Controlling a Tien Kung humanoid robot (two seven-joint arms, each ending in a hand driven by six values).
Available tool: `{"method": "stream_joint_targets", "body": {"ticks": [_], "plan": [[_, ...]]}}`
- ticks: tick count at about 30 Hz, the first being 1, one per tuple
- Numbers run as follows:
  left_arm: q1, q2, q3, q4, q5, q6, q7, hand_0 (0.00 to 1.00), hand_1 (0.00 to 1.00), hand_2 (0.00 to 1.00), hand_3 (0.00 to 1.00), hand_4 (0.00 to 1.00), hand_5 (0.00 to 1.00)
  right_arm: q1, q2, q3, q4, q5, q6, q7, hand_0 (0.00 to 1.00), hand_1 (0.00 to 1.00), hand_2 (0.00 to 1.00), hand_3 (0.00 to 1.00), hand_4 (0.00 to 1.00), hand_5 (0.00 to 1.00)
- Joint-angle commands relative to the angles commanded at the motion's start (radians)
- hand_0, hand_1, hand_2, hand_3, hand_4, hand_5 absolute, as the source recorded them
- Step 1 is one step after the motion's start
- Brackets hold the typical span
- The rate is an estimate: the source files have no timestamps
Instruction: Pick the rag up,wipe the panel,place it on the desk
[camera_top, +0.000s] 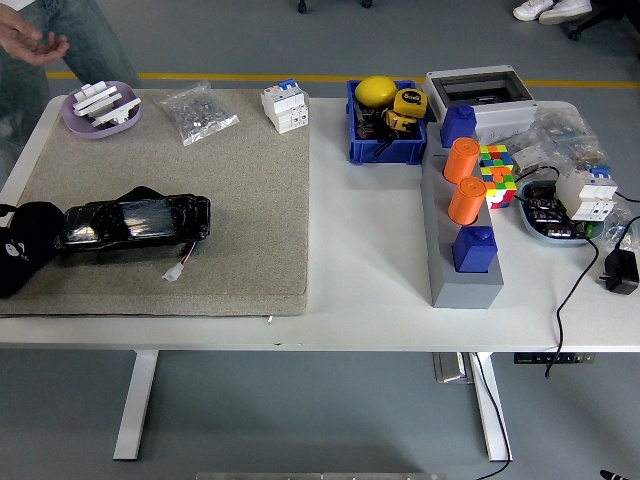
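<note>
While the left hand (22, 246) lay at the mat's (230, 215) left edge, dark and bunched so that I could not tell its fingers' state, the black panel (135, 221) rested just beside it on the mat, a small white plug (173, 272) trailing near its front. No rag could be made out. A person's hand (32, 44) hovered, relaxed, past the counter's (370, 250) far left corner, near a purple dish (100, 110).
</note>
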Motion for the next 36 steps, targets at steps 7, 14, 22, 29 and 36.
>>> {"method": "stream_joint_targets", "body": {"ticks": [7, 14, 22, 29, 36], "plan": [[0.004, -0.005, 0.011, -0.004, 0.017, -0.005, 0.018, 0.738, 0.855, 0.861, 0.715, 0.779, 0.077, -0.002, -0.003, 0.016, -0.002, -0.01, -0.009, 0.004, 0.763, 0.711, 0.732, 0.703, 0.998, 0.628], [0.002, -0.006, 0.025, 0.002, 0.016, 0.014, 0.019, 0.484, 0.722, 0.806, 0.649, 0.731, 0.09, -0.002, -0.003, 0.022, -0.002, -0.013, -0.019, 0.012, 0.762, 0.71, 0.731, 0.699, 0.998, 0.624], [0.004, -0.004, 0.03, 0.009, 0.029, -0.002, 0.029, 0.405, 0.643, 0.784, 0.637, 0.666, 0.093, -0.002, -0.007, 0.009, -0.002, -0.006, -0.028, 0.018, 0.761, 0.709, 0.73, 0.698, 0.998, 0.62], [0.003, -0.004, 0.036, 0.014, 0.043, 0.008, 0.028, 0.352, 0.48, 0.769, 0.615, 0.402, 0.023, -0.001, -0.007, 0.009, -0.002, -0.005, -0.031, 0.021, 0.761, 0.706, 0.729, 0.695, 0.998, 0.619], [0.004, -0.005, 0.045, 0.013, 0.057, 0.034, 0.023, 0.302, 0.372, 0.697, 0.588, 0.039, 0.002, 0.001, -0.006, 0.017, -0.003, -0.007, -0.032, 0.021, 0.761, 0.706, 0.729, 0.696, 0.998, 0.617]]}}
